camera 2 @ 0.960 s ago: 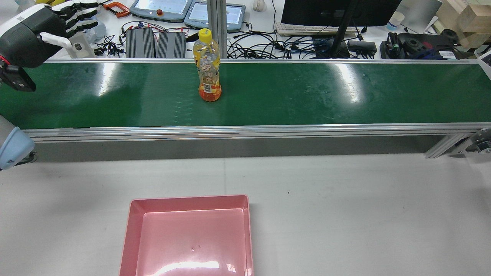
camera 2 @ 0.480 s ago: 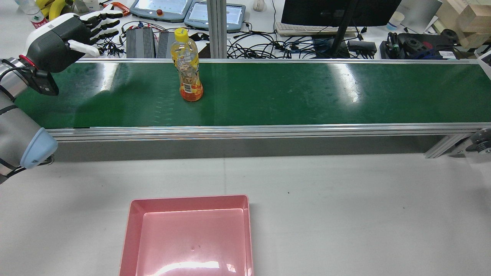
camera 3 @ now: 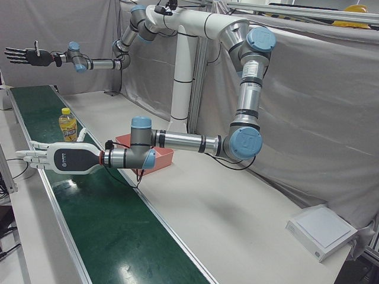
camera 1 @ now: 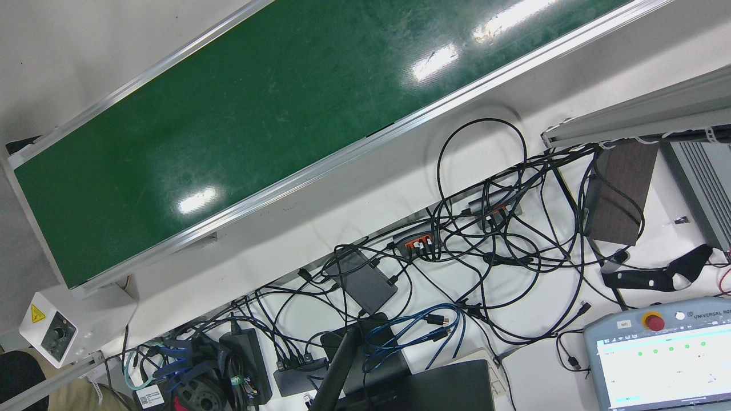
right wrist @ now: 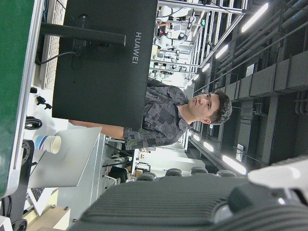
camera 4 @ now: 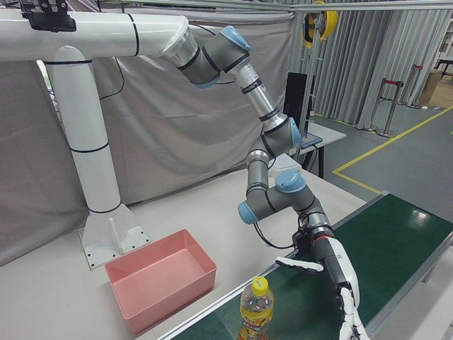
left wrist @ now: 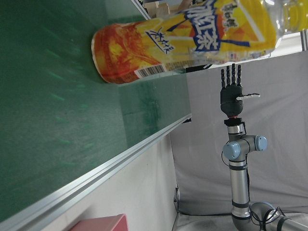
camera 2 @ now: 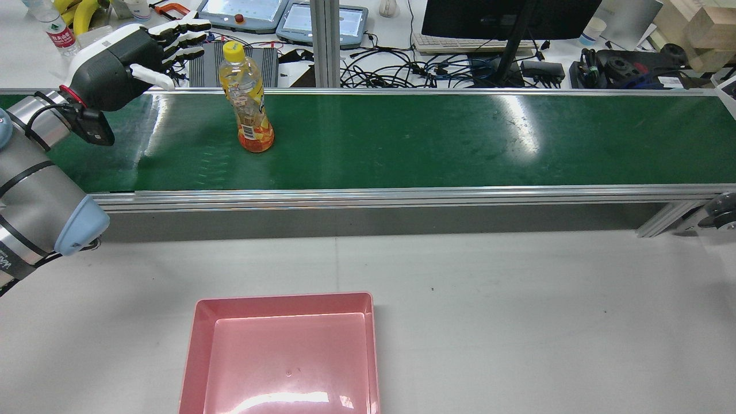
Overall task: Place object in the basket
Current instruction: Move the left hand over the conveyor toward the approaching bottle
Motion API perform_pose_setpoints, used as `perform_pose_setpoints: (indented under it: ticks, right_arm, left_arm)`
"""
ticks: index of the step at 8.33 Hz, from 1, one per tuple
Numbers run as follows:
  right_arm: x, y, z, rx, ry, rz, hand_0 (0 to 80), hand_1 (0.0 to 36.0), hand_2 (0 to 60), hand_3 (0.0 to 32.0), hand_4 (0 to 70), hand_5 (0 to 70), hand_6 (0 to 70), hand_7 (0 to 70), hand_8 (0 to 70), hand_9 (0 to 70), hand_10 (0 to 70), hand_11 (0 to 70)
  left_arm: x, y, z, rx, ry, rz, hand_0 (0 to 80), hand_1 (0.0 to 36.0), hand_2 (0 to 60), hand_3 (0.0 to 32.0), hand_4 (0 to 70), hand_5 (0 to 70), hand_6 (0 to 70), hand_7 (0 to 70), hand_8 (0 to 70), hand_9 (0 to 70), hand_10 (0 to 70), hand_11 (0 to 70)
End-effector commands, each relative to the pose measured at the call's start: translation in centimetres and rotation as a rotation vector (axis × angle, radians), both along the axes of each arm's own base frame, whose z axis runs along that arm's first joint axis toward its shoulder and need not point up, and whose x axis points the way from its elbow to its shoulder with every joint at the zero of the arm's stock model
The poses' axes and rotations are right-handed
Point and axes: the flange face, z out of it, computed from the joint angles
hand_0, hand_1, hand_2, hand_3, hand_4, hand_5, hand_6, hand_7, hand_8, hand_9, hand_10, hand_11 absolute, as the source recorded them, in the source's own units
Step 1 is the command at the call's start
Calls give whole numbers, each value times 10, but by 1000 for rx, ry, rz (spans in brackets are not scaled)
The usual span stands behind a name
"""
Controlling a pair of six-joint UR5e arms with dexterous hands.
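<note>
Bottle (camera 2: pixel 248 103), upright on the green belt (camera 2: pixel 402 138), has been carried leftward. The left robot hand (camera 2: pixel 123 66), fingers spread and empty, has been brought beside it; a grasp seems imminent.

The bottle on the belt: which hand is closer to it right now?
Left. The left hand hovers open just beside the bottle, apart from it. The right hand is raised, open, far down the conveyor belt, well beyond the bottle.

My left hand (camera 2: pixel 123 66) reaches forward, fingers (camera 2: pixel 184 35) spread, holding nothing. My right hand (camera 3: pixel 26 57) hangs far off, fingers splayed wide.
</note>
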Motion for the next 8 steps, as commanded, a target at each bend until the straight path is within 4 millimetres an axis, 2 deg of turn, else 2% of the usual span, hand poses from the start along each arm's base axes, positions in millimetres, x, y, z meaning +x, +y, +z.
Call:
perform_pose_setpoints:
  ticks: [1,6,7,8]
  right_arm:
    - [0,-1,-1,3,0,0,0,0,0,0,0,0,0,0,0,0,0,0]
    - [0,-1,-1,3,0,0,0,0,0,0,0,0,0,0,0,0,0,0]
    - [0,0,-1,1,0,0,0,0,0,0,0,0,0,0,0,0,0,0]
    - [0,0,-1,1,0,0,0,0,0,0,0,0,0,0,0,0,0,0]
  left_arm:
    - [14,-4,-6,34,22,15,472,20,0,0,167,155,0,0,65,113,72,110]
    - [17,-5,-11,50,29,20,471,27,0,0,178,170,2,0,73,126,66,102]
    - [41,3,-7,41,26,54,470,47,0,0,185,204,14,3,84,142,76,117]
    - [45,2,1,26,16,57,479,92,10,0,209,314,46,18,109,175,113,173]
